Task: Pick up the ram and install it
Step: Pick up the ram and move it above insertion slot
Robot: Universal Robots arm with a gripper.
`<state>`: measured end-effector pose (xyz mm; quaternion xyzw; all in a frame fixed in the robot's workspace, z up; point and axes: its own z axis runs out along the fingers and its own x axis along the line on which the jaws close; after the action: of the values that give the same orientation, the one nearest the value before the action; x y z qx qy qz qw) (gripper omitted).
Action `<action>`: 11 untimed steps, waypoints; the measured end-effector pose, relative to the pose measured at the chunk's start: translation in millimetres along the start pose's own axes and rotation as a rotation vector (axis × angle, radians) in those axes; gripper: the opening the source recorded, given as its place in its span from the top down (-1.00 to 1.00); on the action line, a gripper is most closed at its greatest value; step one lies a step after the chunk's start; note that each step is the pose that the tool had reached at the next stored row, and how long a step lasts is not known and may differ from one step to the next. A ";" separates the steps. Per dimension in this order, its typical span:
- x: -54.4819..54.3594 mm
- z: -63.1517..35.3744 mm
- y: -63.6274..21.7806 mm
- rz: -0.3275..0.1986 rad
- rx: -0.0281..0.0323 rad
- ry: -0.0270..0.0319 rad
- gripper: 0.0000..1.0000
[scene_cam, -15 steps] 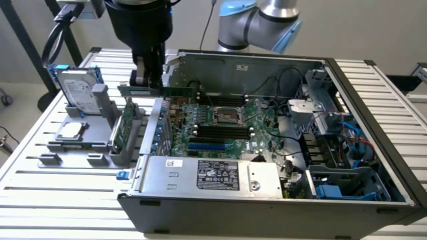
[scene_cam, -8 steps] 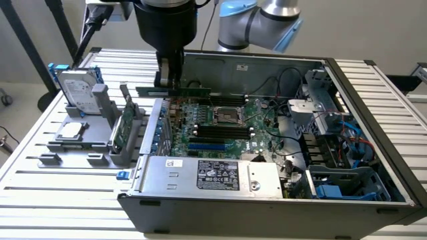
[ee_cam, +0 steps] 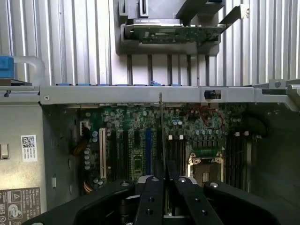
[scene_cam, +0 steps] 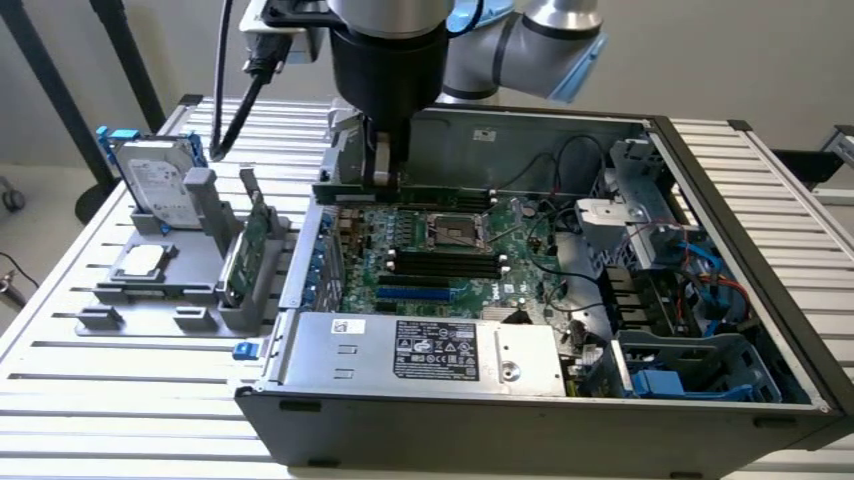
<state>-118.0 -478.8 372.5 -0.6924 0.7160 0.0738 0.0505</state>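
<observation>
Table: I'm looking at a slatted metal table (scene_cam: 120,400) in front of a pale wall.
Case: an open PC case (scene_cam: 400,430) lies on its side on the table. Its motherboard (scene_cam: 527,262) faces up and a labelled power supply (scene_cam: 427,350) sits at the near edge.
Gripper: the gripper (scene_cam: 379,172) hangs from the arm over the far part of the case. In the wrist view, its two black fingers (ee_cam: 151,197) are pressed together on a thin board.
Ram: the ram (scene_cam: 447,191) is clamped in the gripper. It is held level on its long edge above the motherboard, close to the case's far wall. In the wrist view I see the ram (ee_cam: 161,136) edge-on as a thin line over the board.
Slots: the black memory slots (scene_cam: 441,265) lie beside the CPU socket (scene_cam: 461,232). The ram appears raised clear of them.
Holder: a grey holder (scene_cam: 174,290) stands on the table at the exterior view's left, beside the case.
Holder contents: a green card (scene_cam: 243,250) stands upright in it, with a hard drive (scene_cam: 158,182) behind.
</observation>
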 end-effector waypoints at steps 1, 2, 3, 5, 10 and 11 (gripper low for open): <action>-0.2 1.7 -3.8 0.000 0.0000 0.0007 0.73; -0.7 3.7 -7.5 -0.001 0.0000 0.0014 0.73; -1.1 5.4 -10.7 -0.001 -0.0001 0.0025 0.73; -2.5 9.1 -16.7 -0.001 0.0000 0.0045 0.73; -13.1 17.9 -26.3 -0.001 0.0004 0.0144 0.73; -16.4 19.4 -28.1 0.000 0.0005 0.0170 0.73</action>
<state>-89.9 -460.1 355.3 -0.6931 0.7163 0.0678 0.0446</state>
